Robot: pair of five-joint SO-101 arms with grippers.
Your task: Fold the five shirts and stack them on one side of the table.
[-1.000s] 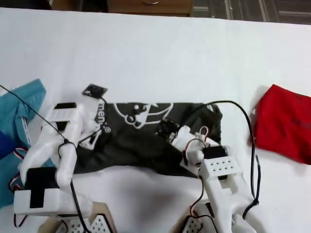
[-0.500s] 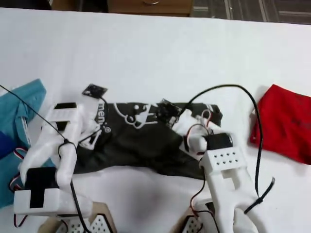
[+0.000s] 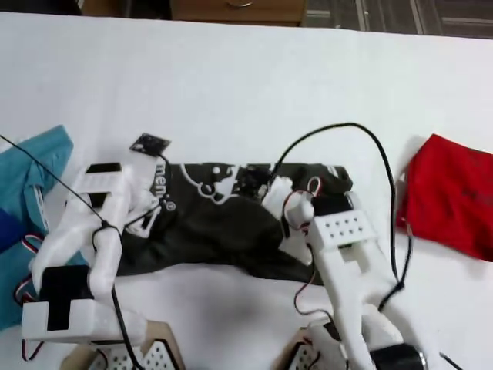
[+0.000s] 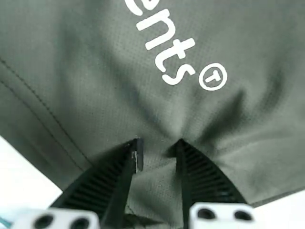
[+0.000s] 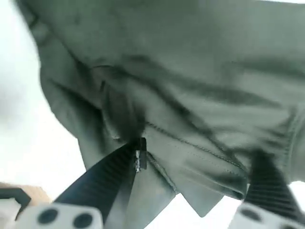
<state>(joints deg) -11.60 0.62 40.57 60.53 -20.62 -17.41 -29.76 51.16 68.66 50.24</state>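
A black printed cloth shirt lies stretched side to side: left gripper clamps one end, right gripper gapes over its other half.

Matt mesh-knit black shirt, smooth white table

Indoor room: white table, wooden drawer behind

Overhead; two wrist close-ups of shirt
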